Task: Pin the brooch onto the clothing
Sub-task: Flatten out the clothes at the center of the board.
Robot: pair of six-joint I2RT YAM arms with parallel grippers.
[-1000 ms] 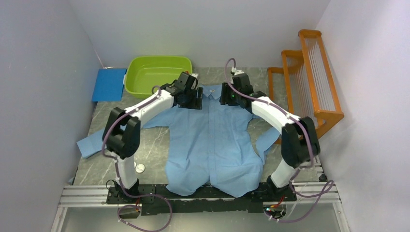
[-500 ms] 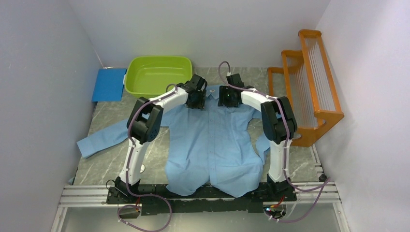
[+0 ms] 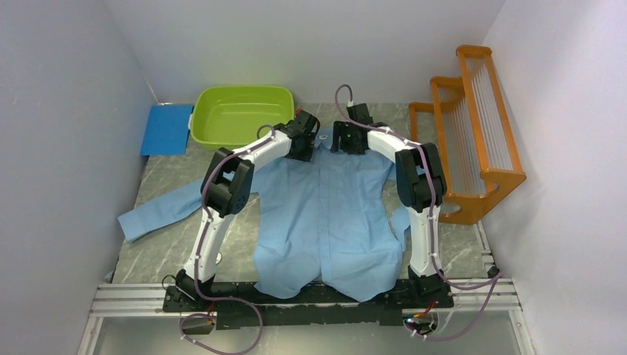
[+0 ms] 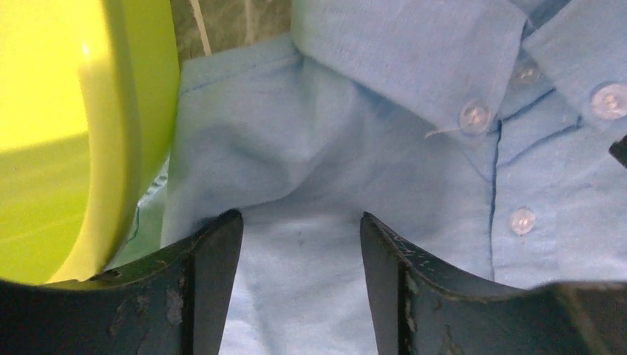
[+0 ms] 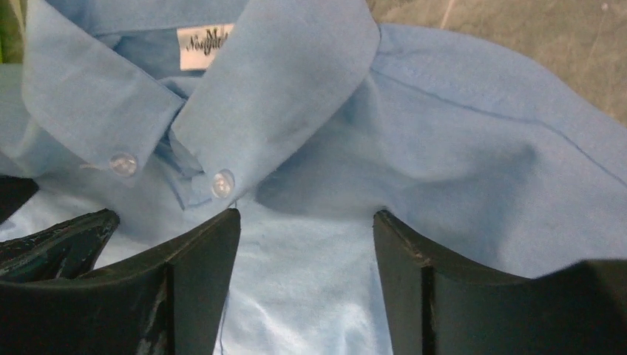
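Note:
The light blue shirt (image 3: 325, 214) lies flat and face up on the grey table, collar toward the back. My left gripper (image 3: 303, 143) is open, its fingertips down on the cloth left of the collar (image 4: 414, 59), next to the green tub (image 4: 66, 133). In the left wrist view the gripper (image 4: 302, 218) has only flat cloth between the fingers. My right gripper (image 3: 346, 140) is open on the cloth right of the collar (image 5: 281, 89). In the right wrist view it (image 5: 307, 214) grips nothing. A small pale round disc (image 3: 214, 257) lies on the table by the left arm's lower link.
The green tub (image 3: 240, 111) stands at the back left, touching the shirt's shoulder. A blue pad (image 3: 167, 127) lies left of it. An orange wooden rack (image 3: 473, 126) stands along the right wall. The shirt's left sleeve (image 3: 159, 211) stretches toward the left table edge.
Both grippers have come down to the cloth at the collar. The left sleeve has not moved.

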